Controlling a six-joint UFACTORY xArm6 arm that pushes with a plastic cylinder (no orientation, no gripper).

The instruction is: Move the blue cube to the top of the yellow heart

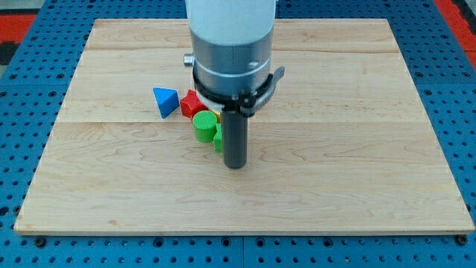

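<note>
My tip (236, 165) rests on the table (357, 186), just right of a green cylinder (204, 126). No jaws exist. The blue block (164, 101), seemingly pyramid-shaped, sits left; the yellow heart is hidden. I'd circle behind blue first.

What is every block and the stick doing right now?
blue triangle block: lying alone, left of the cluster.
red block: partly hidden under the arm, against the green cylinder.
green cylinder: upright, beside the rod.
green block: mostly hidden behind the rod.
my tip: on the wooden board, at the cluster's right edge.
</note>
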